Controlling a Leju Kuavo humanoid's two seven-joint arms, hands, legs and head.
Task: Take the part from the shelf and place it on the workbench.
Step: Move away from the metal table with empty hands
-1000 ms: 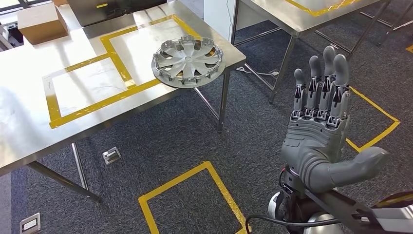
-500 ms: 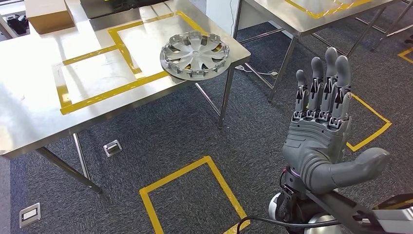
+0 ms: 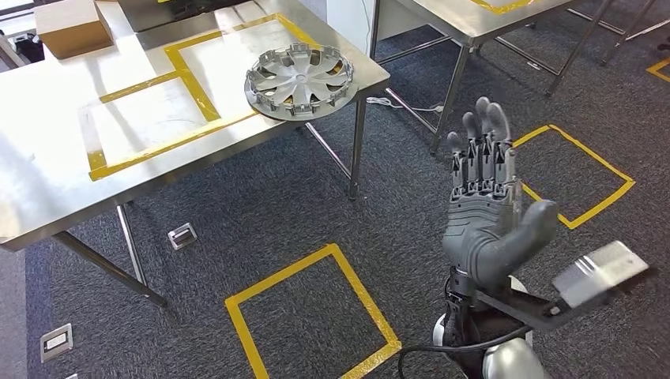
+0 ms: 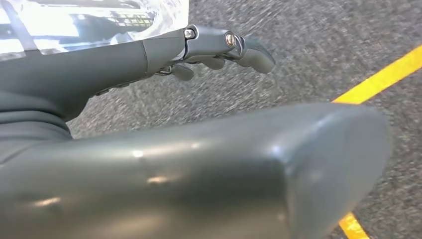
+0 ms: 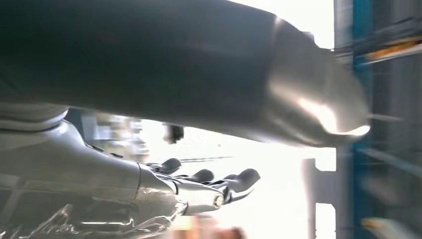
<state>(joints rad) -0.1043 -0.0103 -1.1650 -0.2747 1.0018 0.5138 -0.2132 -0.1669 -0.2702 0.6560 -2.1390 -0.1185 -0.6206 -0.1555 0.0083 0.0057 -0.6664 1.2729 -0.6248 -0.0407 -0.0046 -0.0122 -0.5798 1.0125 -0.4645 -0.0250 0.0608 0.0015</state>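
In the head view we see the part, a silver wheel cover, lying flat near the corner of the steel workbench in the upper left of the frame, its rim reaching the table's front edge and overlapping the yellow tape outline marked on the tabletop. A cardboard box sits at the far upper left corner of the same table. Our right hand rises in the lower right of the frame, well apart from the wheel cover, fingers straight and pointing up, thumb stuck out to the side, holding nothing. Below it the dark carpet carries a yellow tape square at lower centre, and another yellow square lies on the right behind the hand. A second steel table stands along the upper right. In the left wrist view our left hand has its fingers stretched out over grey carpet with a yellow line, and nothing sits in its grasp. In the blurred right wrist view the right hand's fingers are likewise extended and empty against a bright background.
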